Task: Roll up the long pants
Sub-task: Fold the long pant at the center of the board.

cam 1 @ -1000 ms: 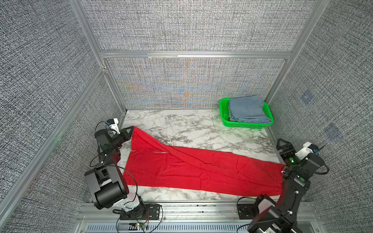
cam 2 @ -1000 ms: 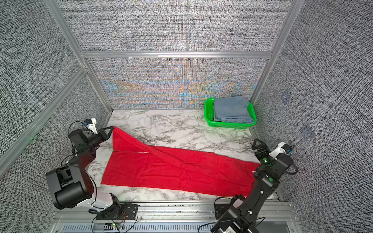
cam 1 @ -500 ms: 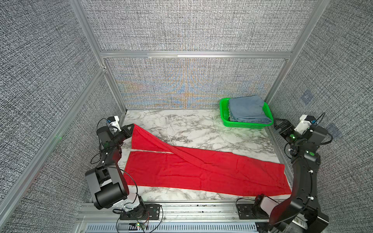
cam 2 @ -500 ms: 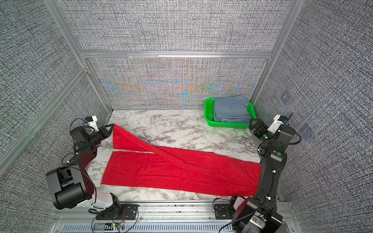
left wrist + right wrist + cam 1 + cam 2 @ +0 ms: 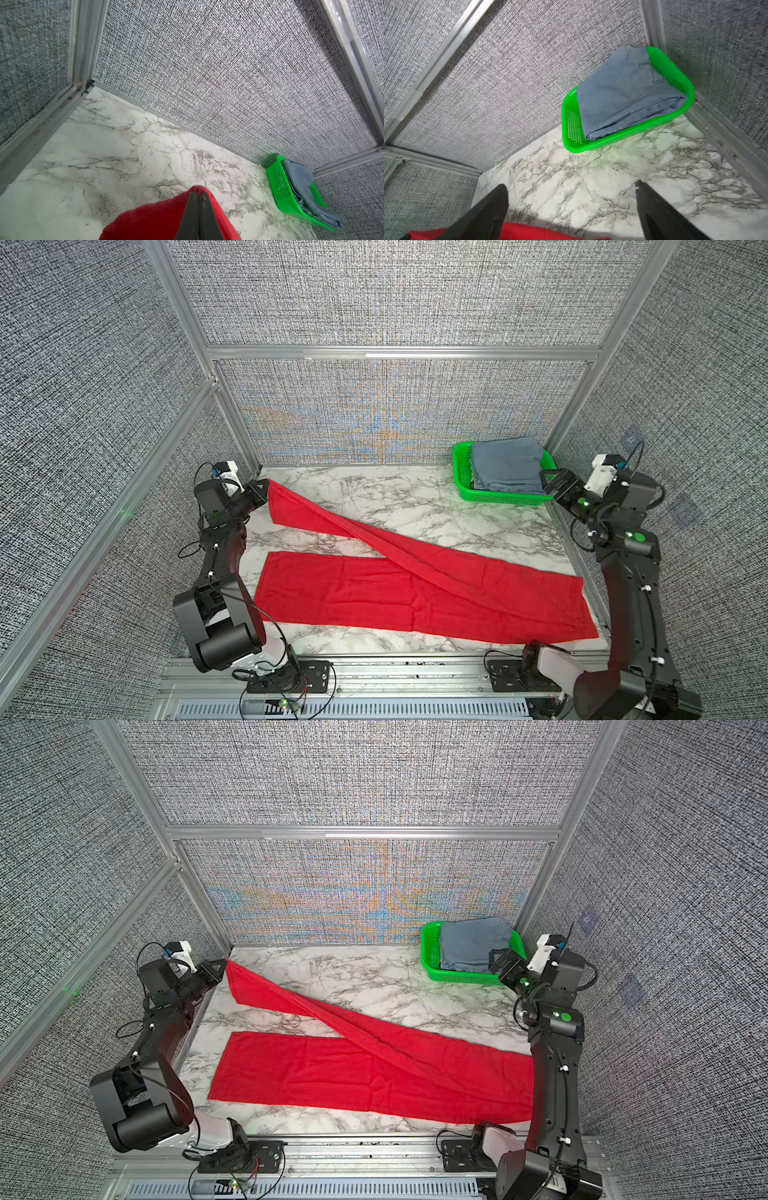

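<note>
Long pants: bright red, legs splayed.

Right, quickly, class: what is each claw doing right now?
Left claw: closed, gripping the end of one leg of the red pants.
Right claw: open, holding nothing.

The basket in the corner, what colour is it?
The basket is bright green; the right wrist view shows it best.
</note>
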`<act>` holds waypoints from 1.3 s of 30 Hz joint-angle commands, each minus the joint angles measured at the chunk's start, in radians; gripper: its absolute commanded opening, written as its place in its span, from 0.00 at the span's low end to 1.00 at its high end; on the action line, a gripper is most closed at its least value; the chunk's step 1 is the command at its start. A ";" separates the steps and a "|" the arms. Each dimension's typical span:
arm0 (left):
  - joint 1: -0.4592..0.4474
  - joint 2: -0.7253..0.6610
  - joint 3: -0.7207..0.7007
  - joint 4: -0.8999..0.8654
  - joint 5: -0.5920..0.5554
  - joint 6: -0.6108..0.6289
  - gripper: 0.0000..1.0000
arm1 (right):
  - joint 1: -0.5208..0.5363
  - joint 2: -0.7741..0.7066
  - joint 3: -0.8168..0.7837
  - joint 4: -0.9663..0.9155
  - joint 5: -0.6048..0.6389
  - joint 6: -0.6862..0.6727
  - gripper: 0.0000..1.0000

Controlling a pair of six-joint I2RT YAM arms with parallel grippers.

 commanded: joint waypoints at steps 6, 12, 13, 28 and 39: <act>-0.001 0.076 0.316 -0.412 -0.026 0.185 0.02 | 0.100 -0.069 -0.064 0.007 0.081 -0.058 0.99; -0.002 0.043 0.413 -0.688 0.006 0.358 0.02 | 0.097 -0.170 -0.151 0.087 0.167 -0.081 0.99; 0.000 0.013 0.387 -0.701 -0.035 0.382 0.02 | 0.094 -0.181 -0.162 0.096 0.185 -0.084 0.99; 0.000 -0.410 0.042 -0.788 -0.301 0.491 0.02 | 0.069 -0.237 -0.372 0.239 0.216 -0.058 0.99; 0.006 -0.365 0.049 -0.865 -0.579 0.463 0.02 | 0.035 -0.210 -0.418 0.265 0.213 -0.096 0.99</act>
